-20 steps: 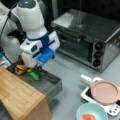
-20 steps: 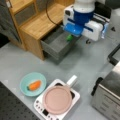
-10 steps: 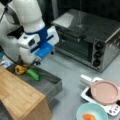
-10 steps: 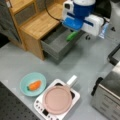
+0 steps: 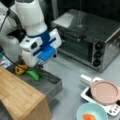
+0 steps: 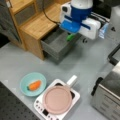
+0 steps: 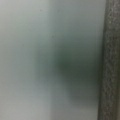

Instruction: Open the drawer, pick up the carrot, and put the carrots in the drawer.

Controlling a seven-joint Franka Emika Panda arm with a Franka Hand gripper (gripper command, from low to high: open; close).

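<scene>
Risen tool (image 5: 41, 65) hides fingers above open drawer (image 5: 50, 83).

Drawer (image 5: 47, 85) is standing pulled out from the cabinet (image 5: 20, 100), with the green vegetable (image 5: 33, 74) lying inside; gripper (image 5: 40, 65) is hanging just above it. Carrot (image 6: 34, 85) is sitting in the bowl (image 6: 25, 78), beside the pan (image 6: 58, 99).

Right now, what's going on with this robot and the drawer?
The drawer is already pulled open, with a green vegetable and a yellow-orange one lying in it. The arm's gripper hangs just over the drawer's far end, holding nothing that shows. The carrot lies in the light-blue bowl, beside the pink-lidded pan.
</scene>
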